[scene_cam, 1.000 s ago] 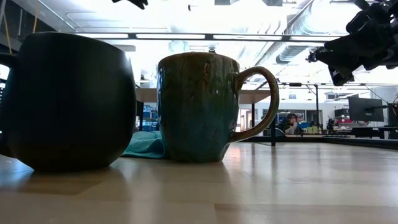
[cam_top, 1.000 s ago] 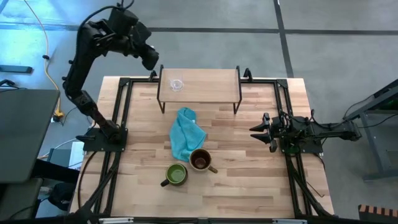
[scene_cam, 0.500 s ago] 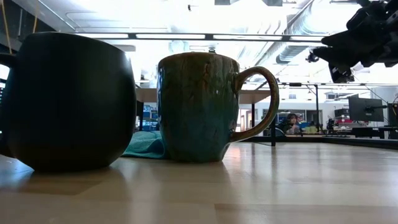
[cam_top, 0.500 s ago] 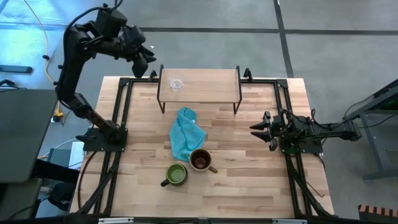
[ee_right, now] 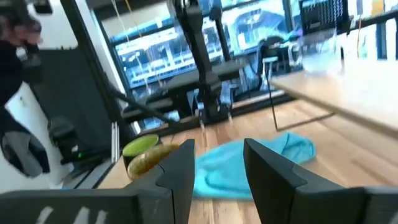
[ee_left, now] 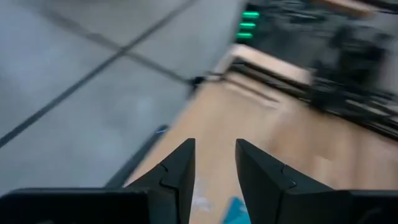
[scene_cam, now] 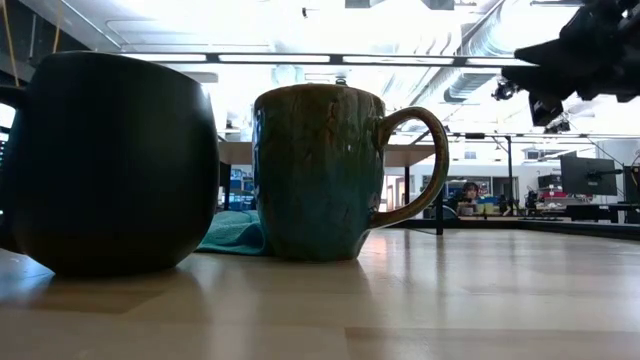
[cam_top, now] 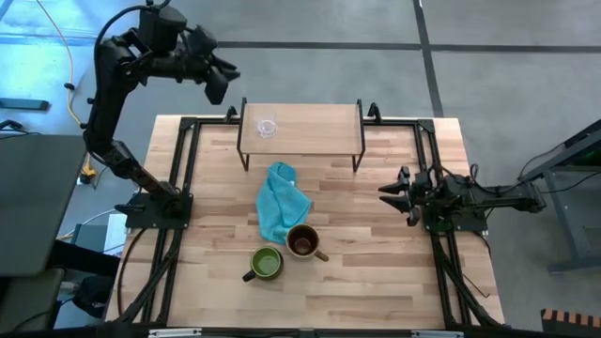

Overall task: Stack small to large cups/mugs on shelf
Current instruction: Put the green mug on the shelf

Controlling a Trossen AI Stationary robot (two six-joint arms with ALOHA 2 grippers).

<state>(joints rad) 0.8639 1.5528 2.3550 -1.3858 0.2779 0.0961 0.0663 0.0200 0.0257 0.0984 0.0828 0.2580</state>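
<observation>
The tiny clear glass cup (cam_top: 268, 128) stands on the left end of the light-wood shelf (cam_top: 310, 130) at the table's far side. The dark mug with green inside (cam_top: 266, 263) and the olive-tan mug with brown inside (cam_top: 301, 241) stand side by side near the table's near edge; both also show in the low view, the dark mug (scene_cam: 110, 165) and the olive-tan mug (scene_cam: 320, 170). My left gripper (cam_top: 223, 83) is open and empty, high beyond the shelf's far-left corner. My right gripper (cam_top: 381, 193) is open and empty at the table's right side.
A teal-blue cloth (cam_top: 282, 202) lies crumpled between the shelf and the mugs, its near end beside the olive-tan mug. Black frame rails (cam_top: 178, 188) run along the table's left and right sides. A person sits in the room far behind the table (scene_cam: 466, 197).
My left gripper has risen a little beyond the shelf's far-left corner, and has tipped from pointing down toward level. The cups, mugs and cloth have stayed where they were.
</observation>
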